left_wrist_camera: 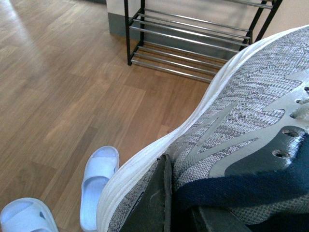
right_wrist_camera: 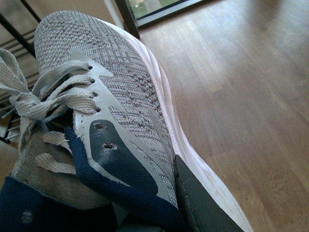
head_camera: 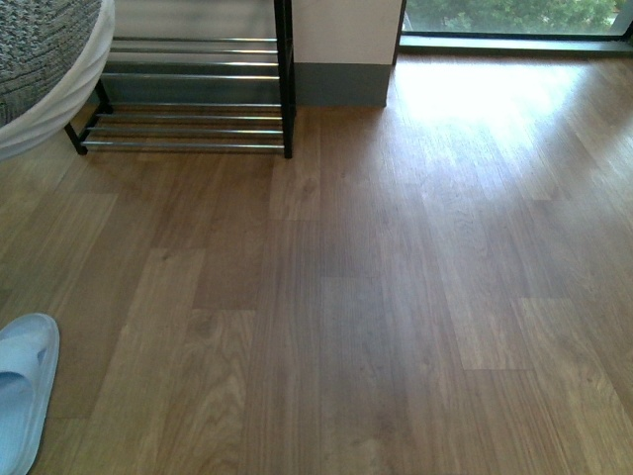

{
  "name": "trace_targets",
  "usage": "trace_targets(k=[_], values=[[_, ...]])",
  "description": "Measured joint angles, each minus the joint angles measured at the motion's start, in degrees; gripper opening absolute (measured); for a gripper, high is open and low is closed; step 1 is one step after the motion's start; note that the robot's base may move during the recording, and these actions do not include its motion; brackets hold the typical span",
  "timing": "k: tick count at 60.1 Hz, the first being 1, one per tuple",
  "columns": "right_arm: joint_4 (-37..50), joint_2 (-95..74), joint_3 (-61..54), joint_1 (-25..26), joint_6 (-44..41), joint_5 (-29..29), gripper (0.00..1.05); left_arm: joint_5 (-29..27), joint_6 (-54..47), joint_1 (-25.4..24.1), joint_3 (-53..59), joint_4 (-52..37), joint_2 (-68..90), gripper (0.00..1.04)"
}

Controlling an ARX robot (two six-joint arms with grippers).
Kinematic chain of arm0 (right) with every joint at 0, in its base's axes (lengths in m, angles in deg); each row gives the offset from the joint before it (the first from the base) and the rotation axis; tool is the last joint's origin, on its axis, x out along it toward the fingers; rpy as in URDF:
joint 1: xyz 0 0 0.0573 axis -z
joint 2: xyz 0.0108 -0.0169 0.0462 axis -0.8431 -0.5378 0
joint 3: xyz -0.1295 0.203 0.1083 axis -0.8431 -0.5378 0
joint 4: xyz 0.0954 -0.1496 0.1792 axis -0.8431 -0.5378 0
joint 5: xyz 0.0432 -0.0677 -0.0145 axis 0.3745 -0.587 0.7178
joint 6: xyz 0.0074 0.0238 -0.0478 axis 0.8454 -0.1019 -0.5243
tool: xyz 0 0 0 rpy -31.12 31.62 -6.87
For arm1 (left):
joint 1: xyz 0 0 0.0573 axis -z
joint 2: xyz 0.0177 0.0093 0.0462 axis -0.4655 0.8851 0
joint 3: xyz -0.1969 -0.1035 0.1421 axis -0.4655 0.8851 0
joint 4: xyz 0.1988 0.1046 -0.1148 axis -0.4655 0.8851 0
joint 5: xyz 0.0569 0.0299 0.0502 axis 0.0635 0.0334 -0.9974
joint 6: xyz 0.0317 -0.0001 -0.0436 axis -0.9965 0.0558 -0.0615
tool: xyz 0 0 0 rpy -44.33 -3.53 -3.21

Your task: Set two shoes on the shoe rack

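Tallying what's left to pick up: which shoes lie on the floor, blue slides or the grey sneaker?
The pale blue slides, both flat on the wood floor. Each wrist view shows the same grey sneaker gripped and raised.

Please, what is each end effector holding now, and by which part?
The left end effector pinches a grey knit white-soled lace-up sneaker by its navy-lined collar edge; the right end effector grips the same one likewise.

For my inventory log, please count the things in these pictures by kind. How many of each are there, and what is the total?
grey sneaker: 1, the same one in each wrist view
pale blue slides: 2
shoe rack: 1
total: 4
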Motion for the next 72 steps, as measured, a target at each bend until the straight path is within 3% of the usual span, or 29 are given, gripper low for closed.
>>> trace_targets(k=[72], values=[[0.00, -0.07, -0.04, 0.11, 0.17, -0.33, 0.01, 0.20, -0.17, -0.02, 0.02, 0.02, 0.07, 0.02]])
